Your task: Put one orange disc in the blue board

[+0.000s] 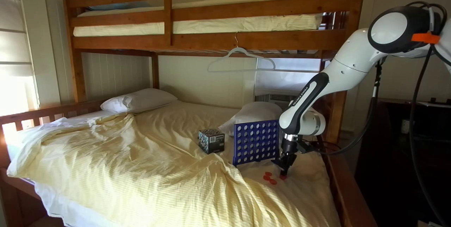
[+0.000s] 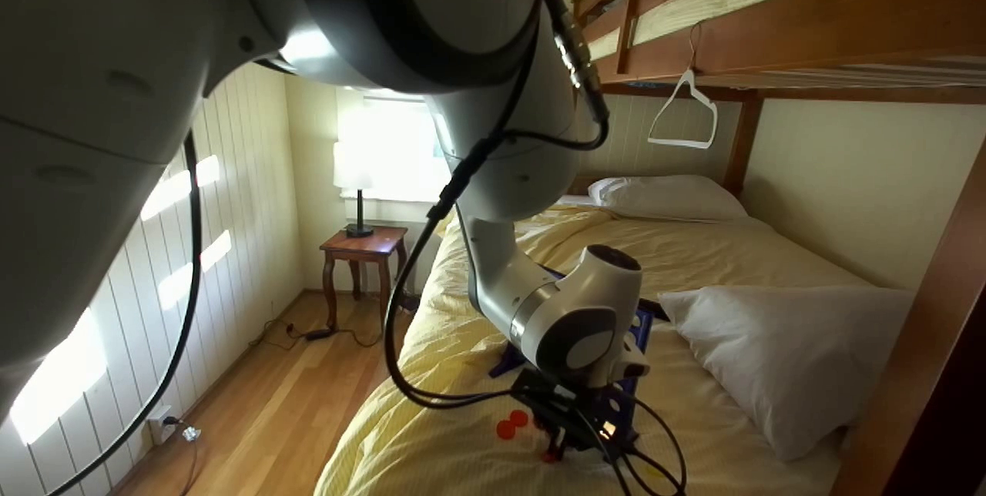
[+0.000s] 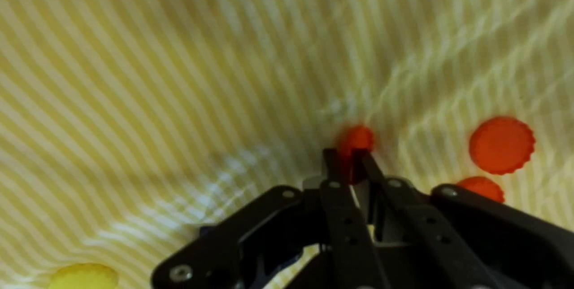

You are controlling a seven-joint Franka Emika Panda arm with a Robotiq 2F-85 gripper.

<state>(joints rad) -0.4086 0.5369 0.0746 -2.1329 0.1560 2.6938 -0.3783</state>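
Observation:
The blue board stands upright on the bed in an exterior view; it also shows partly behind the arm. My gripper points down at the bed beside the board's near right end. In the wrist view, my gripper's fingertips are close together on a tilted orange disc, part of which the right fingertip hides. The disc is at the bed surface or very near it. Other orange discs lie flat on the bed beside the gripper; two show at the right of the wrist view.
A yellow disc lies at the lower left of the wrist view. A small dark patterned box stands left of the board. A white pillow lies behind the board. A wooden bed rail runs along the right, and a hanger hangs above.

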